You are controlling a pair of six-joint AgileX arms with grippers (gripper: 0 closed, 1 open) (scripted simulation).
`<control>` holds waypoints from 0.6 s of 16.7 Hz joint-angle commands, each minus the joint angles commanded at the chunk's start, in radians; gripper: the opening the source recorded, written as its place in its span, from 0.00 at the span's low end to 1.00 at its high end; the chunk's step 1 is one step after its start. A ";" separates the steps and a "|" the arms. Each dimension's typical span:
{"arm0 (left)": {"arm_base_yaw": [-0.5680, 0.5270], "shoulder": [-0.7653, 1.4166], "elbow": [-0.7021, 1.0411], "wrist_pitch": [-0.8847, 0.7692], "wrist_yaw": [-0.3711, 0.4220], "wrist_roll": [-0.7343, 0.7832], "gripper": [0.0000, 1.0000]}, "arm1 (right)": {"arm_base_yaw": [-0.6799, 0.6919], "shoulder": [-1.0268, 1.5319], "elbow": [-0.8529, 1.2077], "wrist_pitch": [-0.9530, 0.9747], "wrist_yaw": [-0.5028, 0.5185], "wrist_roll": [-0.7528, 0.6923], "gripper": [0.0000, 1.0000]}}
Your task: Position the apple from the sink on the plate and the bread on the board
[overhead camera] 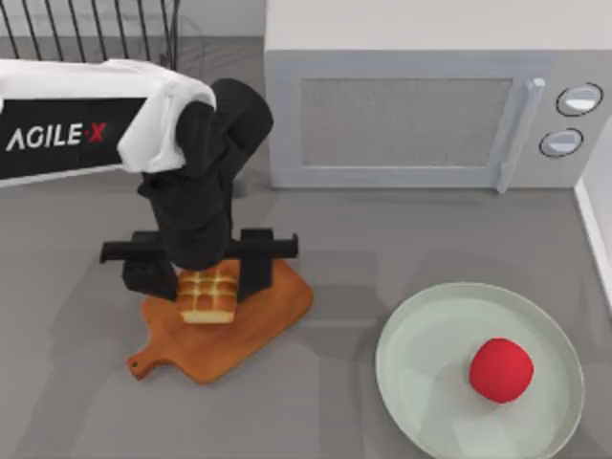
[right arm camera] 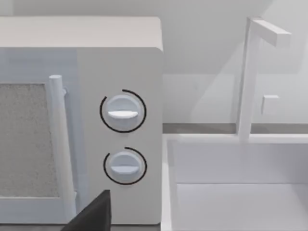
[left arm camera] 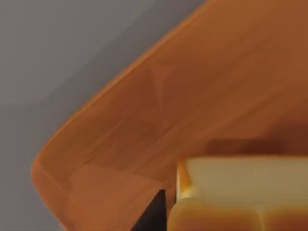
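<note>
Over the board (overhead camera: 229,325) at the table's left, our left gripper (overhead camera: 203,277) clasps the bread (overhead camera: 207,293) resting on the wood, so we should part the fingers gently and lift straight up, the apple (overhead camera: 500,369) already on the plate (overhead camera: 421,354).

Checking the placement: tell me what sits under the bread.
The bread rests on the board, with the left gripper straddling it from above. The contact patch beneath the loaf is covered by the loaf itself.
</note>
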 joint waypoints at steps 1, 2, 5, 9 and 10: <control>0.000 0.000 0.000 0.000 0.000 0.000 0.00 | 0.000 0.000 0.000 0.000 0.000 0.000 1.00; 0.000 0.000 0.000 0.000 0.000 0.000 0.00 | 0.000 0.000 0.000 0.000 0.000 0.000 1.00; 0.000 0.000 0.000 0.000 0.000 0.000 0.15 | 0.000 0.000 0.000 0.000 0.000 0.000 1.00; 0.000 0.000 0.000 0.000 0.000 0.000 0.45 | 0.000 0.000 0.000 0.000 0.000 0.000 1.00; 0.000 0.000 0.000 0.000 0.000 0.000 0.53 | 0.000 0.000 0.000 0.000 0.000 0.000 1.00</control>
